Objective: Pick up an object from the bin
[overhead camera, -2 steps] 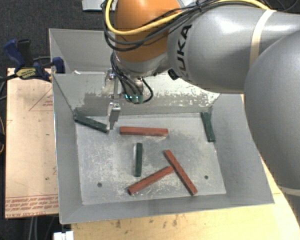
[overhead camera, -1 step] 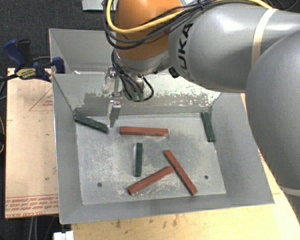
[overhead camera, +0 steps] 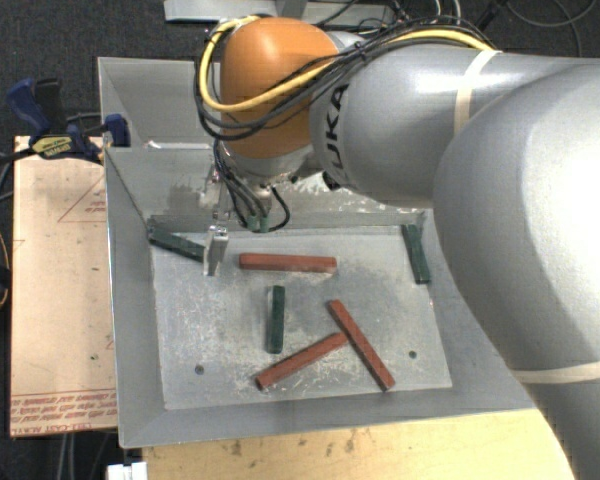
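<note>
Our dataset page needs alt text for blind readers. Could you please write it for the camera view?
A silver robot arm with an orange wrist cover reaches down into a grey metal bin, its tip beside a dark green bar at the floor's upper left. Three red-brown bars and two more green bars lie scattered on the floor.

Bright, even light, with the arm (overhead camera: pixel 480 158) throwing a soft shadow across the bin (overhead camera: pixel 132 268).

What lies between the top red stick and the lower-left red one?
One dark green stick, lying lengthwise between the top red stick and the lower-left red stick, as the camera view shows.
</note>
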### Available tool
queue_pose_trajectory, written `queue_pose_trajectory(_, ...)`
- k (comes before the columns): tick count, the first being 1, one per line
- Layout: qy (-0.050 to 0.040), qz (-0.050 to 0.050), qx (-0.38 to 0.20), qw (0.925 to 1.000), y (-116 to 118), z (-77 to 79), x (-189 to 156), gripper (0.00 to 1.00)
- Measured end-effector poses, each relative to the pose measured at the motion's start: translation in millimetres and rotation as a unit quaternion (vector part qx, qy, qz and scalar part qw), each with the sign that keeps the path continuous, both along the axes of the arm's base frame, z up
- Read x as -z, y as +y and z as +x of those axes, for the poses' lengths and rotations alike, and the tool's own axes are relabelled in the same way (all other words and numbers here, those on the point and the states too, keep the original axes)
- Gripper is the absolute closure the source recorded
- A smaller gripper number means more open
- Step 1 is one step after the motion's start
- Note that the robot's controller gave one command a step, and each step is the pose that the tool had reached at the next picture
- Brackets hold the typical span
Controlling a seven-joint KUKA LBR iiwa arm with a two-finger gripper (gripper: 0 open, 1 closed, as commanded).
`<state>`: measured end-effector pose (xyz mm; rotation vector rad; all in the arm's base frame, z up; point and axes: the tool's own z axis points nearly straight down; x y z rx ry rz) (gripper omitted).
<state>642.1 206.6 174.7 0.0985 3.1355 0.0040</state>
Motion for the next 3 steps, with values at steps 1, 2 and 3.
queue_pose_trajectory(1, 0.0041, -0.001, 0.011, 0.9999, -4, 0.2, 37, 0.00)
queue_pose_trajectory(2, 0.0016, 0.000, 0.101, 0.9949, -5, 1.3, 67, 0.00)
queue_pose_trajectory(3, 0.0071, -0.003, 0.093, 0.9957, 6, 16.7, 95, 0.00)
